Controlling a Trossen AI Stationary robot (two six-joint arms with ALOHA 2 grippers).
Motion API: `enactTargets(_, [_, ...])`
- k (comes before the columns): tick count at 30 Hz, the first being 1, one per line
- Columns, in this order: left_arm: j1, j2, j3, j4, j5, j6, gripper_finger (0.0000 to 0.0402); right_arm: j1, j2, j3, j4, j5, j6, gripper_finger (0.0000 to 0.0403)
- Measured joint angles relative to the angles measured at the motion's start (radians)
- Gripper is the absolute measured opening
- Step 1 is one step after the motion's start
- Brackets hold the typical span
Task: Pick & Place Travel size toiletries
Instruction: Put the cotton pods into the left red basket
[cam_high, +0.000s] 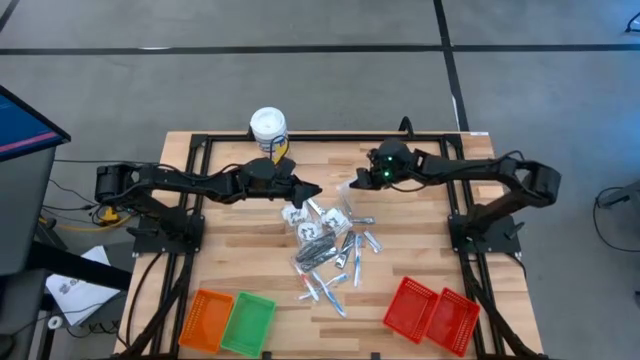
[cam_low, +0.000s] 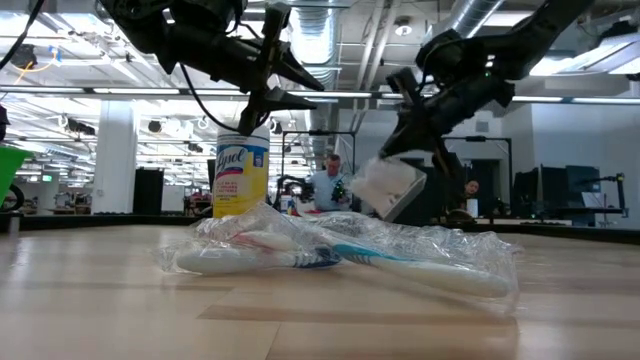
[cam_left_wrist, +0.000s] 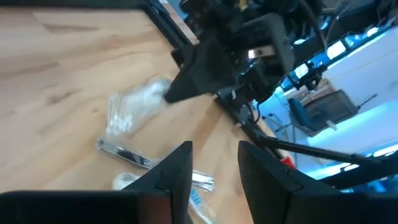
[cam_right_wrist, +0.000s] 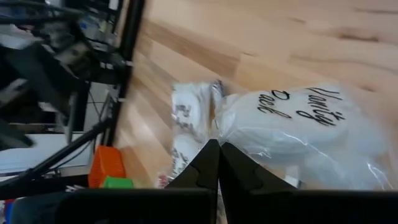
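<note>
The travel size toiletries (cam_high: 328, 250) lie in a loose heap near the middle of the wooden table (cam_high: 420, 240): white sachets with black marks, slim silvery wrapped sticks and a few dark narrow pieces. In the low view, wrapped toothbrushes (cam_low: 340, 255) in clear film lie flat nearest the camera.

One white sachet (cam_low: 388, 187), marked "Vanity Pack" in the right wrist view, is off the table, pinched at its edge by the right tool (cam_right_wrist: 217, 163), whose fingers are pressed together on it. That tool hangs above the far right edge of the heap.

The left tool (cam_high: 310, 190) hovers above the heap's far left edge, its fingers (cam_left_wrist: 177, 168) partly apart with nothing between them.

A yellow canister (cam_high: 268, 130) with a white lid stands at the table's far edge, behind the left tool. At the near edge sit an orange basket (cam_high: 208, 318) and a green basket (cam_high: 248, 325) side by side on the left, and two red baskets (cam_high: 432, 315) on the right, all well apart from the heap.
</note>
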Motion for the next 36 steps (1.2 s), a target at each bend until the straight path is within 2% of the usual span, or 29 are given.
enactTargets(10, [0.051,0.000,0.000,0.002,0.100,-0.156,0.0123,0.000,-0.123,0.000,0.000,0.012,-0.027,0.0000])
enactTargets(24, [0.053,0.000,0.000,0.035,0.143,-0.241,0.0123,0.001,-0.236,0.001,0.000,0.041,-0.053,0.0000])
enactTargets(27, [0.047,0.000,0.000,0.051,0.120,-0.244,0.0123,0.001,-0.255,0.001,0.001,0.042,-0.069,0.0000])
enactTargets(31, [0.031,0.000,0.000,0.053,0.022,-0.244,0.0123,0.001,-0.291,0.001,0.001,0.043,-0.092,0.0000])
enactTargets(36, [-0.004,0.000,0.000,0.060,-0.045,-0.244,0.0123,0.003,-0.345,0.001,0.001,0.040,-0.106,0.0000])
